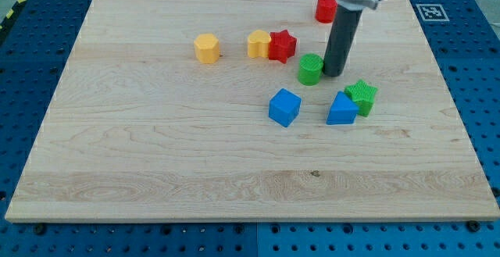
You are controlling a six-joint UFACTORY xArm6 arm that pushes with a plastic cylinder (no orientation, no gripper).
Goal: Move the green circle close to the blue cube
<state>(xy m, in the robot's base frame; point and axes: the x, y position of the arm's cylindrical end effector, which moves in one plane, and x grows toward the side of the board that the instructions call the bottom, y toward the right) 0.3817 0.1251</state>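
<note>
The green circle [310, 69] stands on the wooden board, right of centre near the view's top. The blue cube [284, 106] lies a short way below it and slightly to the view's left, with a gap between them. My tip [334, 73] rests on the board right beside the green circle, on its right side, touching it or nearly so. The dark rod rises from the tip to the arm's head at the view's top.
A blue block [341, 109] and a green star [362, 97] sit together right of the blue cube. A red star [282, 45] touches a yellow block [258, 44]. Another yellow block [207, 48] lies further left. A red block [326, 8] sits at the top.
</note>
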